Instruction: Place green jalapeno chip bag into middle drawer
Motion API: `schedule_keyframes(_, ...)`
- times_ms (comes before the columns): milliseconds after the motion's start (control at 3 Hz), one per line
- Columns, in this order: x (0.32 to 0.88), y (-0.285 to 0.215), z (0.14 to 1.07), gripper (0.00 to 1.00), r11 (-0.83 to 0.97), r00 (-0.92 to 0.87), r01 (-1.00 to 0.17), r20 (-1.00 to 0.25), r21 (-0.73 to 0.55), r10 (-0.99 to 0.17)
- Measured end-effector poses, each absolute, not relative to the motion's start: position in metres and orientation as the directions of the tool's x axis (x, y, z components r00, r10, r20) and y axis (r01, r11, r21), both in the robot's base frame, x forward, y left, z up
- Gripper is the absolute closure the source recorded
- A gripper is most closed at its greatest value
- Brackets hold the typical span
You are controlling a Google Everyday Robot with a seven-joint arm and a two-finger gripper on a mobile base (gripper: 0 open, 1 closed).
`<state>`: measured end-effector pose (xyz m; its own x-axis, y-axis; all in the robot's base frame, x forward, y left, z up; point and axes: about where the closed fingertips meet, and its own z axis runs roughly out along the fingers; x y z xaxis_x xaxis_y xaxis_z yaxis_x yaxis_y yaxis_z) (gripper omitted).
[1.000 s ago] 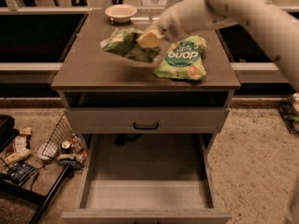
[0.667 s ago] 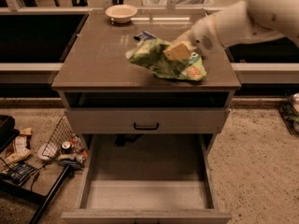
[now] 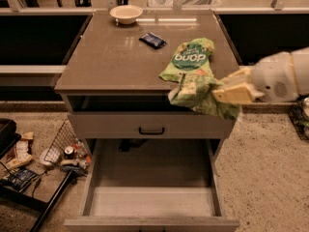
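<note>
The pale-green chip bag (image 3: 195, 93) hung crumpled off the near right edge of the surface (image 3: 111, 62), clamped in the claw (image 3: 227, 92) that reached in from the right. Below it the middle drawer (image 3: 152, 201) stood pulled out. Just behind the chip bag lay a brighter green bag (image 3: 189, 58); farther back were a blue packet (image 3: 153, 39) and a bowl (image 3: 126, 13).

We count two snack bags: one green jalapeno chip bag (image 3: 195, 93) and one brighter green bag (image 3: 189, 58) with white lettering. We count one gripper (image 3: 218, 94), just off the right front edge of the single worktop (image 3: 111, 57), its jaws clamped on the jalapeno bag. On the worktop we count one pale bowl (image 3: 126, 13) and one small dark packet (image 3: 153, 39). We count two drawers: one middle drawer (image 3: 152, 201), pulled open, and one closed drawer front (image 3: 106, 125) with one black bar handle (image 3: 151, 130). Two wire baskets lie on the floor.
</note>
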<state>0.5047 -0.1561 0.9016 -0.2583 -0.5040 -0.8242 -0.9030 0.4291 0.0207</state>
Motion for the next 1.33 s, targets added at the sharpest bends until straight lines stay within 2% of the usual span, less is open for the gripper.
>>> schedule_keyframes(333, 0.479, -0.199, 0.899, 1.0, 0.487, -0.279, -0.873, -0.83, 0.011, -0.483)
schedule_keyframes(667, 0.479, -0.199, 0.899, 1.0, 0.488, -0.281, -0.873, -0.83, 0.012, -0.482)
schedule_keyframes(1333, 0.469, -0.177, 0.859, 1.0, 0.474, -0.302, -0.88, -0.762, -0.009, -0.574)
